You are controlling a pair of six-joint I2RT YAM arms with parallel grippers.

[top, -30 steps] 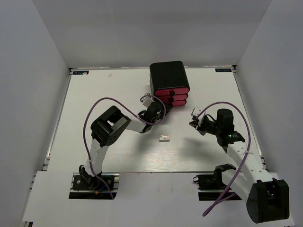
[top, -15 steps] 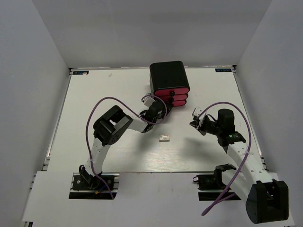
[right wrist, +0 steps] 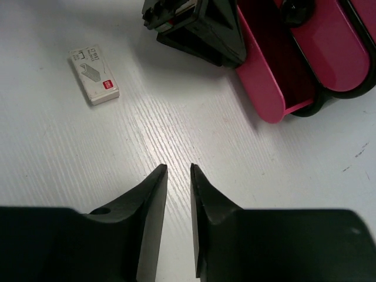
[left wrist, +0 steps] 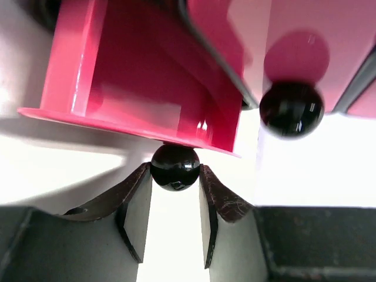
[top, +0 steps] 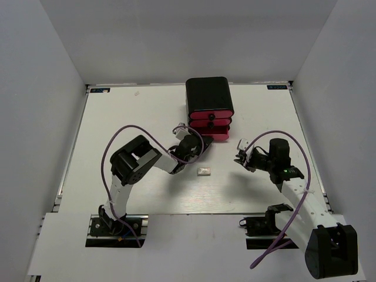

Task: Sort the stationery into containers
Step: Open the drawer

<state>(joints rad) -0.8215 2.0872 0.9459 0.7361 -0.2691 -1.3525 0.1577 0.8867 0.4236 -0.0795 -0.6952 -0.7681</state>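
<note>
At the table's point(top: 117, 117) 12 o'clock, the cabinet's point(top: 207, 94) bottom drawer point(top: 216, 135) stands pulled out – only pink is seen inside – its knob point(left wrist: 175, 167) clamped by the left fingers point(left wrist: 136, 208). The small box of staples lies at the drawer's 6 o'clock; the right fingers point(right wrist: 151, 205) are held slightly apart, empty.

White table point(top: 117, 117) with fine grain, plain grey walls point(top: 176, 35) on three sides, small labels point(top: 100, 90) at the table's far corners.

A flat white worktop point(top: 129, 117) sits between three plain grey walls point(top: 176, 41). Soft, even light falls on it all.
</note>
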